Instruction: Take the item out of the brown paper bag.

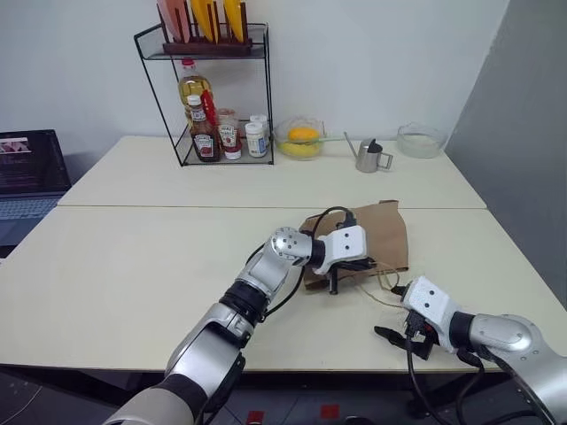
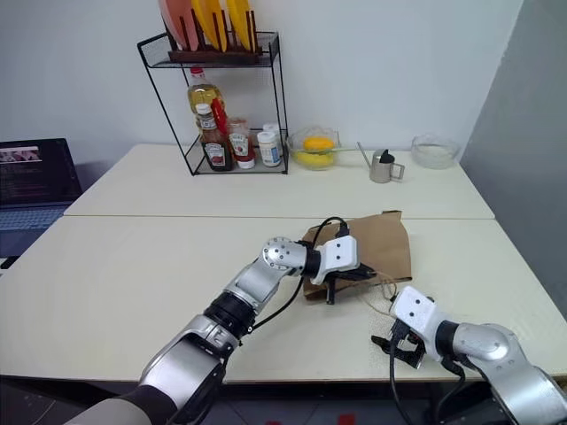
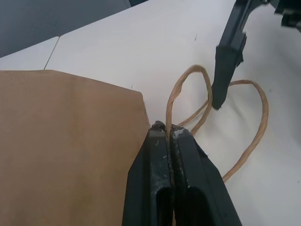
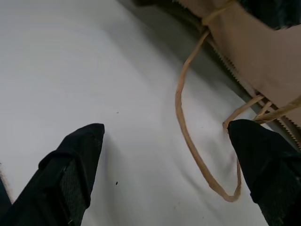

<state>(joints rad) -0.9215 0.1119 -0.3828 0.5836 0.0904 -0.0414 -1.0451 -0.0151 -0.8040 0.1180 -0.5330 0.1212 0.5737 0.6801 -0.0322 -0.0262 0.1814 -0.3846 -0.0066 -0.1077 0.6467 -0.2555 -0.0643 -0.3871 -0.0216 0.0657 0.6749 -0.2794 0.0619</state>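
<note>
The brown paper bag [image 1: 383,232] lies flat on the near table, right of centre. My left gripper [image 3: 168,128] is shut on one of its beige cord handles [image 3: 260,113] at the bag's near edge, with the loop coming out past the fingertips. Close to the table's front edge my right gripper [image 1: 399,337] stands open just off the bag's mouth, its two fingers spread on either side of a cord loop [image 4: 181,109] that lies on the table. One right finger [image 3: 228,61] also shows in the left wrist view. The item is hidden.
At the back, a black wire rack [image 1: 213,97] holds bottles and jars. Right of it stand a glass bowl of yellow fruit [image 1: 299,138], a small metal pitcher [image 1: 368,156] and another glass bowl [image 1: 420,140]. A laptop [image 1: 31,173] sits at far left.
</note>
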